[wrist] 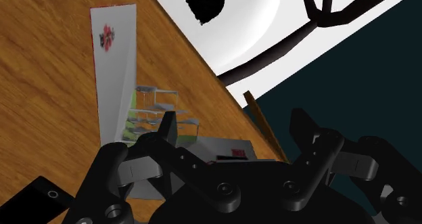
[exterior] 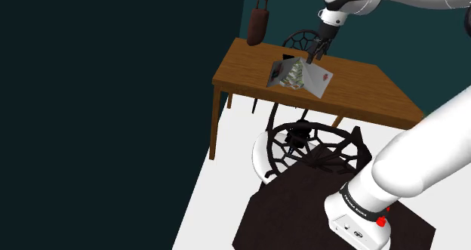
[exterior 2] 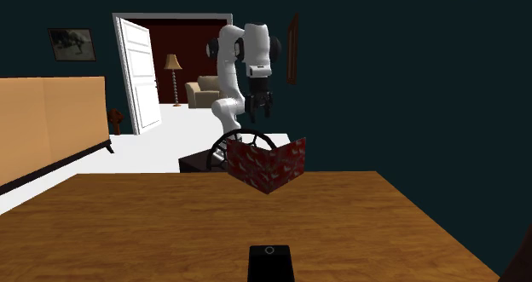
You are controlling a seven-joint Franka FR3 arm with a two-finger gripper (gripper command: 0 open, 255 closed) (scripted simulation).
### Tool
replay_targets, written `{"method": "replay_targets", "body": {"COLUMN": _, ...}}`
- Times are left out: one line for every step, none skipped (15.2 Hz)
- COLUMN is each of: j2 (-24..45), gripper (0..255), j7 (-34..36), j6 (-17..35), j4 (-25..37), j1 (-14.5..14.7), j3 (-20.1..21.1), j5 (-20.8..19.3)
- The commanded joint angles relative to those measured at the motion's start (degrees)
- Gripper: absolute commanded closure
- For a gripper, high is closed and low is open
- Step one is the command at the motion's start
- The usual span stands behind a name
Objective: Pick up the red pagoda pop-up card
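The red pop-up card (exterior: 300, 76) stood propped open near the bench's (exterior: 366, 91) arm-side edge, so your pincer (exterior: 312, 57) hung just above it, fingers apart, presumably to straddle one panel.

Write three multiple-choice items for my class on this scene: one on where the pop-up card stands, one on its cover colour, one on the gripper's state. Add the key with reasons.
1. Where does the pop-up card stand?
A) on the chair seat
B) on the wooden table
C) on the floor

2. What colour is its outer cover in the second exterior view?
A) red
B) blue
C) yellow

3. What state is the gripper in?
A) shut on the card
B) shut on nothing
C) open above the card

Key: 1 B, its lower edges rest on the tabletop; 2 A, the patterned cover shows red; 3 C, the wrist view shows the fingers apart, touching nothing.
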Motion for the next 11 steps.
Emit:
{"method": "replay_targets", "body": {"j2": 5.09, "gripper": 0, "j7": -3.29, "j6": 0.13, "j4": 4.10, "j1": -0.59, "j3": -1.74, "j5": 2.39}}
{"method": "replay_targets", "body": {"j2": 7.54, "gripper": 0, "j7": -4.80, "j6": 0.08, "j4": 6.10, "j1": -1.05, "j3": -2.37, "j5": 3.67}}
{"method": "replay_targets", "body": {"j2": 10.04, "gripper": 0, "j7": -6.29, "j6": -0.06, "j4": 8.19, "j1": -1.58, "j3": -2.96, "j5": 5.01}}
{"method": "replay_targets", "body": {"j2": 12.57, "gripper": 0, "j7": -7.75, "j6": -0.29, "j4": 10.38, "j1": -2.22, "j3": -3.43, "j5": 6.39}}
{"method": "replay_targets", "body": {"j2": 15.13, "gripper": 0, "j7": -9.16, "j6": -0.62, "j4": 12.67, "j1": -2.97, "j3": -3.80, "j5": 7.80}}
{"method": "replay_targets", "body": {"j2": 17.72, "gripper": 0, "j7": -10.52, "j6": -1.05, "j4": 15.08, "j1": -3.83, "j3": -4.07, "j5": 9.22}}
{"method": "replay_targets", "body": {"j2": 20.34, "gripper": 0, "j7": -11.80, "j6": -1.58, "j4": 17.60, "j1": -4.81, "j3": -4.22, "j5": 10.62}}
{"method": "replay_targets", "body": {"j2": 22.97, "gripper": 0, "j7": -12.99, "j6": -2.20, "j4": 20.25, "j1": -5.90, "j3": -4.27, "j5": 11.99}}
{"method": "replay_targets", "body": {"j2": 25.62, "gripper": 0, "j7": -14.08, "j6": -2.92, "j4": 23.03, "j1": -7.10, "j3": -4.21, "j5": 13.31}}
{"method": "replay_targets", "body": {"j2": 28.31, "gripper": 0, "j7": -15.06, "j6": -3.73, "j4": 25.97, "j1": -8.36, "j3": -4.09, "j5": 14.59}}
{"method": "replay_targets", "body": {"j2": 29.64, "gripper": 0, "j7": -15.50, "j6": -4.17, "j4": 27.49, "j1": -9.07, "j3": -3.94, "j5": 15.19}}
